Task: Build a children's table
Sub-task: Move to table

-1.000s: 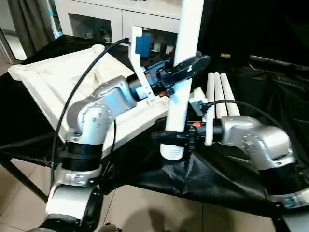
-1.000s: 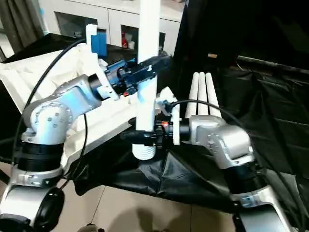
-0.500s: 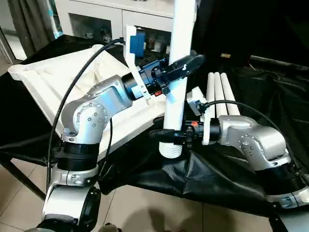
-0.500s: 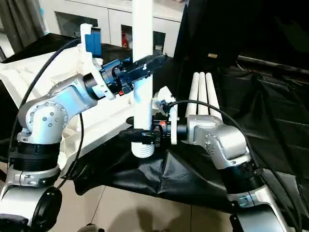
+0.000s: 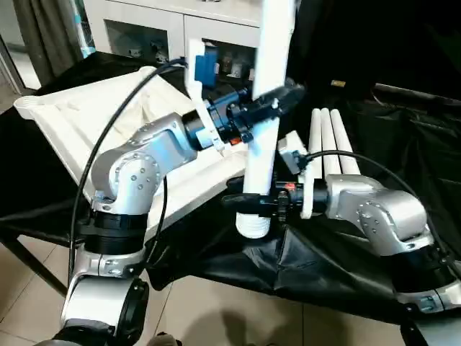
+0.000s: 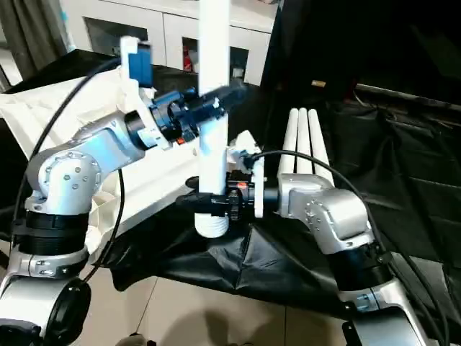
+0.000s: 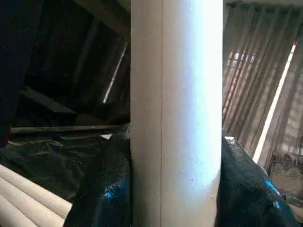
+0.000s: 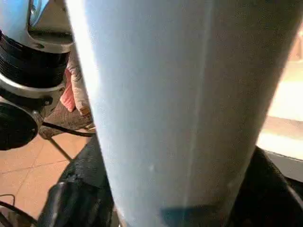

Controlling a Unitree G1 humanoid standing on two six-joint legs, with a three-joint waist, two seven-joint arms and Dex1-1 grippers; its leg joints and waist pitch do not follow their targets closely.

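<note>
**No leg seated yet: first leg held upright between both grippers**

The table leg [image 5: 268, 108] stands nearly vertical in the air, its ribbed threaded end [image 5: 252, 224] pointing down just past the front edge of the black-draped work surface [image 5: 338, 259]. The left gripper [image 5: 277, 101] is clamped across the leg's upper half; in the left wrist view the leg's shaft runs straight up between its two dark fingers [image 7: 102, 189]. The right gripper [image 5: 248, 202] closes around the leg lower down, just above the threads, with its fingers either side of the shaft in the right wrist view. Whether that lower grip is firm or only loose I cannot tell.

The tabletop [image 5: 94, 122] lies upside down, ribbed underside up, beside and behind the left gripper, tilted on the cloth. Its corner sockets that show look empty. Three more legs [image 5: 330, 140] lie side by side beyond the right gripper, untouched. So the build looks barely begun: all four legs are left to fit, and the held one is not yet over a socket.

The left forearm [image 5: 155, 148] reaches in from the left with the wrist bent toward the leg. The right forearm [image 5: 367, 205] comes in low from the right, roughly level, gripper pointing across to the leg's base. A white glass-door cabinet [image 5: 166, 29] stands behind the tabletop.
</note>
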